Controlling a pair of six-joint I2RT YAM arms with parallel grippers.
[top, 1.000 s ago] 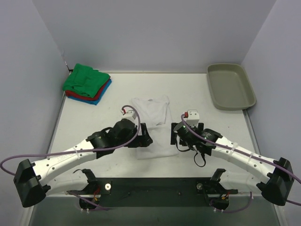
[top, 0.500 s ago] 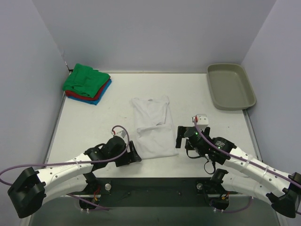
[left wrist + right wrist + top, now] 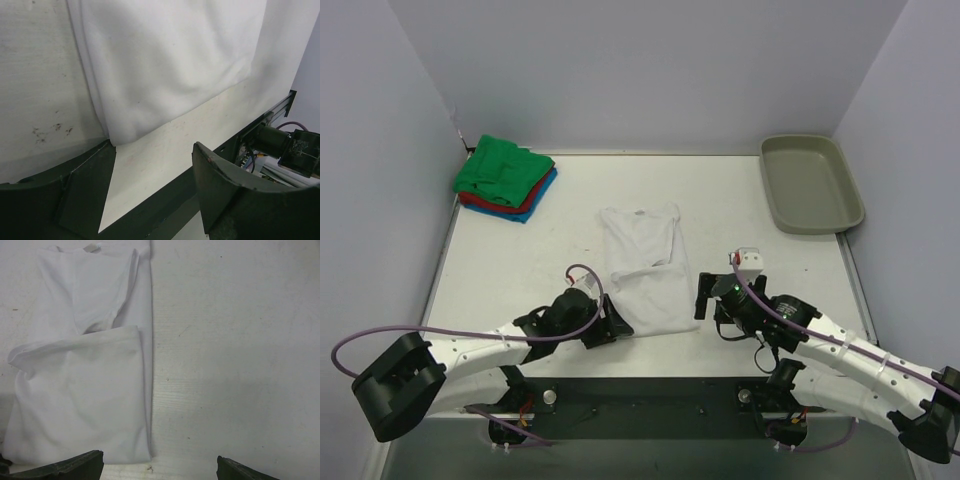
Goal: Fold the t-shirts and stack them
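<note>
Top view, desk (image 3: pixel 740 200): pale surface, and both arms reach in low from the near edge.
Top view, white t-shirt (image 3: pixel 642 270): here it lies in the middle of the desk, folded into a long narrow strip. The collar points to the far edge and the hem is folded up to the shirt's middle.
Top view, stack of folded t-shirts (image 3: pixel 505 178): tucked in the far-left corner, well apart from the action. Green is on top, red beneath, blue lowest.
Top view, tray (image 3: pixel 810 185): grey-beige, over in the far-right corner.
Top view, left fingers (image 3: pixel 614 326): right down at the near-left corner of the white t-shirt.
Top view, right fingers (image 3: pixel 703 296): just off the strip's right edge, near its folded end, with a sliver of bare desk between them and the cloth.
Left wrist view, left fingers: standing apart and gripping nothing, with only bare desk showing in the gap.
Left wrist view, white t-shirt: its near corner comes down just beside one fingertip; I cannot tell whether it touches. The cloth fills the upper frame, smooth and flat.
Right wrist view, right fingers: spread wide and holding nothing, with only the two tips peeking in at the bottom corners.
Right wrist view, white t-shirt: it fills the left half, with a sleeve folded inward and a doubled layer over the near part. Bare desk runs along the right.
</note>
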